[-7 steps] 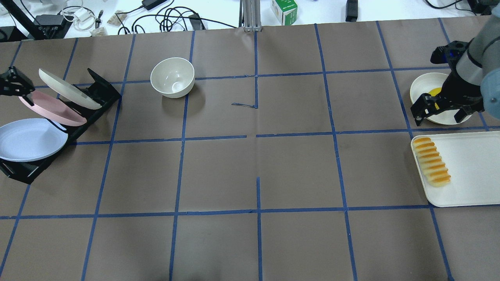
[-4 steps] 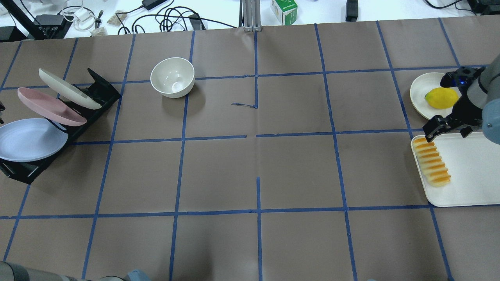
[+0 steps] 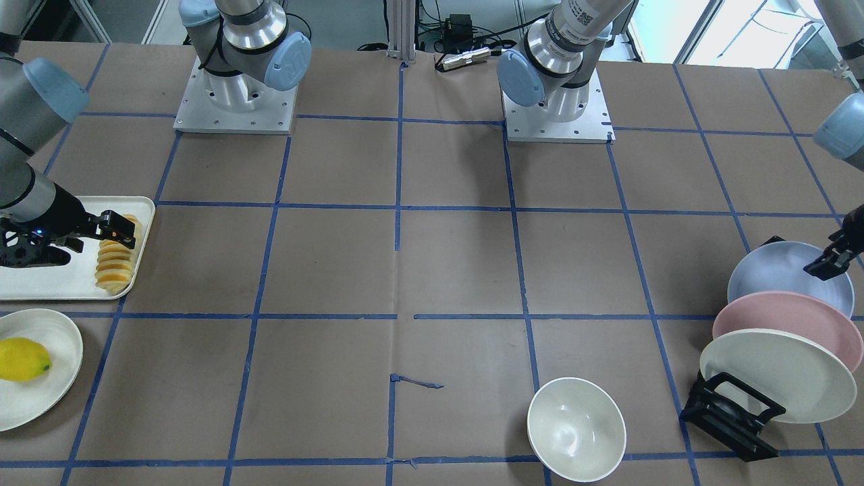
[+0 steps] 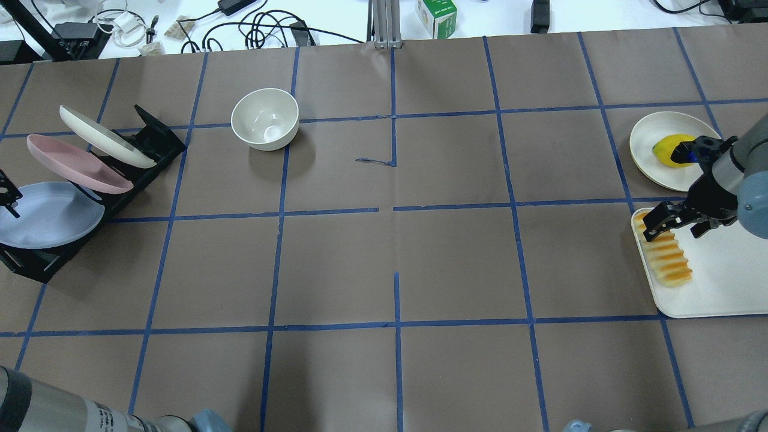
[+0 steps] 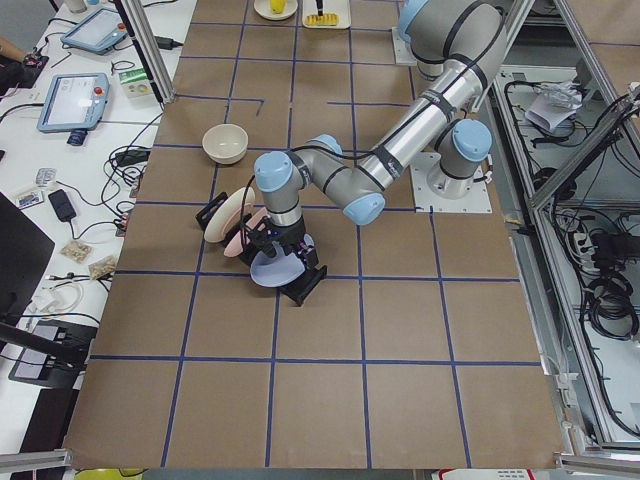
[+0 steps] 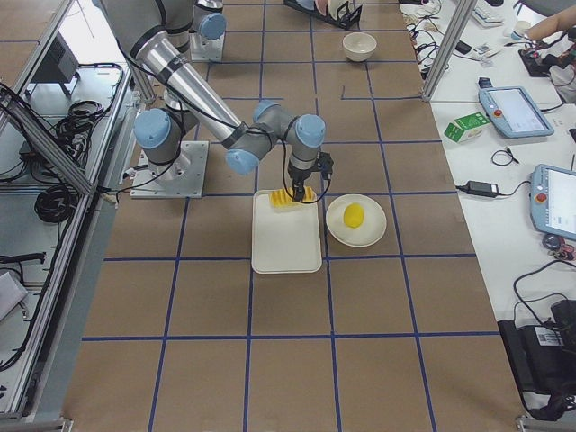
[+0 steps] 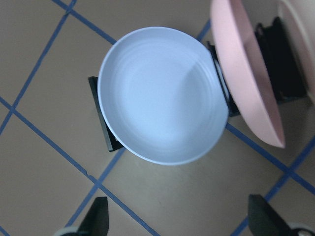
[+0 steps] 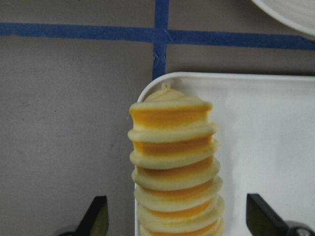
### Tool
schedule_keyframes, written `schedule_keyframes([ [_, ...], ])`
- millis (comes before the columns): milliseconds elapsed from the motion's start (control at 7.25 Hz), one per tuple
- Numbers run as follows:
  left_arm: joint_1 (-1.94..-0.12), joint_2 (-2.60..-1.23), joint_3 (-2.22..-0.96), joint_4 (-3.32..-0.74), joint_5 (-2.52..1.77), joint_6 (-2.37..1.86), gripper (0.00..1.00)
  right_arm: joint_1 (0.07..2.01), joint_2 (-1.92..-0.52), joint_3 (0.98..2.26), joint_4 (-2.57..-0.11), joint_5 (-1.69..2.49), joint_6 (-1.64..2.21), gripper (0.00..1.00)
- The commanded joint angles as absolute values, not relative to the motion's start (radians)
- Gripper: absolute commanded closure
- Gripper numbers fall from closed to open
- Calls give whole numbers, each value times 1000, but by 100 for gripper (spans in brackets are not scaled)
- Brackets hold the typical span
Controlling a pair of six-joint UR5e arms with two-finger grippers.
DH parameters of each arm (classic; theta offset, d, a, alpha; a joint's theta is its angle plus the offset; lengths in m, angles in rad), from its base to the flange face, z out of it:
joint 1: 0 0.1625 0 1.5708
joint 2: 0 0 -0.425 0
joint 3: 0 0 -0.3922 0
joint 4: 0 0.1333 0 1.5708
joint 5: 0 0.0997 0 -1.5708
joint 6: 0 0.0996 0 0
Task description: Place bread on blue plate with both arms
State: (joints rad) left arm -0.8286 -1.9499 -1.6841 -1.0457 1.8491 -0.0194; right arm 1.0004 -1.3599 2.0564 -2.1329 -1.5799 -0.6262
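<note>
The bread [image 4: 665, 255], a row of orange-yellow slices, lies along the left edge of a white tray [image 4: 726, 270]. My right gripper [image 4: 675, 226] is open and hovers over the bread's far end. In the right wrist view the bread [image 8: 174, 167] lies between the fingertips [image 8: 96, 219]. The blue plate [image 4: 45, 216] leans in the front slot of a black rack [image 4: 150, 141]. My left gripper [image 4: 7, 195] is open just above its left rim. The left wrist view looks down on the plate [image 7: 162, 93] with nothing between the fingertips [image 7: 266, 219].
A pink plate [image 4: 75, 165] and a cream plate [image 4: 105, 137] lean in the rack behind the blue one. A white bowl [image 4: 265, 119] stands mid-left. A lemon [image 4: 666, 149] lies on a white plate [image 4: 645, 135] beyond the tray.
My right gripper has moved from over the lemon plate towards the near side, to over the bread's far end. My left gripper has moved from beside the pink plate to the blue plate's rim.
</note>
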Motion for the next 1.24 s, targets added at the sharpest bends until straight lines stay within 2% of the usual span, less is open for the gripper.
schedule_keyframes([
  [0, -819, -1968, -1686, -1045, 1848, -17, 65, 991, -1315, 2054, -2155, -1577, -641, 0],
  [138, -818, -1967, -1684, -1046, 1851, -17, 96, 991, -1312, 2054, -2155, -1577, -641, 8],
  [276, -818, -1964, -1684, -1048, 1874, -6, 100, 991, -1305, 2057, -2155, -1578, -640, 29],
  [414, -807, -1960, -1680, -1057, 1943, 38, 100, 991, -1299, 2053, -2155, -1580, -640, 61],
  [552, -798, -1944, -1675, -1065, 1951, 116, 100, 991, -1295, 2049, -2152, -1582, -634, 84],
  [690, -786, -1934, -1674, -1074, 1951, 215, 100, 991, -1296, 2045, -2146, -1586, -632, 100],
  [966, -767, -1887, -1664, -1188, 1945, 326, 100, 991, -1313, 2020, -2134, -1589, -624, 100],
  [1103, -778, -1855, -1666, -1274, 1934, 489, 100, 992, -1324, 1952, -2046, -1592, -623, 100],
])
